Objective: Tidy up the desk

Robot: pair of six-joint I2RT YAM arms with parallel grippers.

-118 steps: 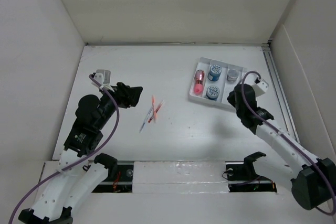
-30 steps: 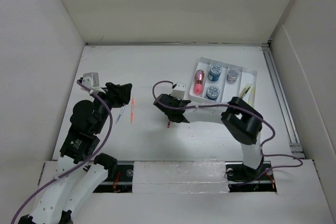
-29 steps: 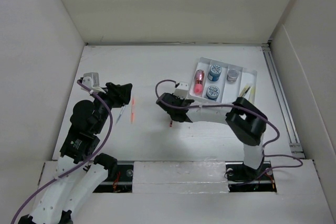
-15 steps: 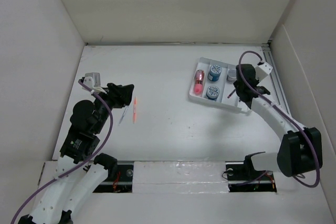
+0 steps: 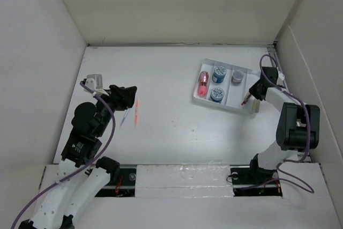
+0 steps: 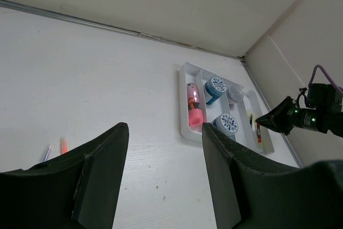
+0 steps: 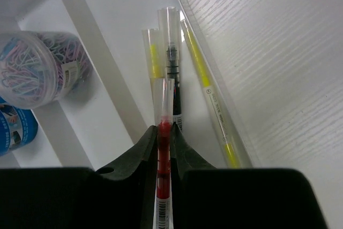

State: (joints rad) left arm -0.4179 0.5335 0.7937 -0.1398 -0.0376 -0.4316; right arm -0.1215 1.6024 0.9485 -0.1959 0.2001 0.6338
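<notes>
Over the 3 o'clock side of the small white compartmented plastic tray (image 5: 194,96), my right gripper (image 7: 163,148) was pinched tight on a slim clear-capped red pen (image 7: 162,103). Its tip pointed along the tray's long narrow slot (image 7: 134,105). In that slot lay a short yellow pen (image 7: 152,52), a black pen (image 7: 172,73) and a long yellow pen (image 7: 206,87), all running the same way. A clear round jar of coloured paper clips (image 7: 32,68) sat in the next compartment at 9 o'clock from the slot.

The large flat white desk (image 5: 177,73) spread beneath both arms, with the tray standing toward its 2 o'clock corner.

To do this well, I judged I should keep the red pen parallel to the pens lying there. I would lower it between the divider and the black pen, and part the fingers only once it was low enough not to bounce or roll over the outer rim. A tilted release could leave it propped on the others.

My left gripper (image 6: 163,175) hung with its jaws part open, holding nothing, at the desk's 9 o'clock side. Just beside it lay a thin orange pen (image 5: 136,112) and a pale blue-tipped pen (image 5: 124,116), both loose on the desk. I reckoned those were the ones left to gather.
</notes>
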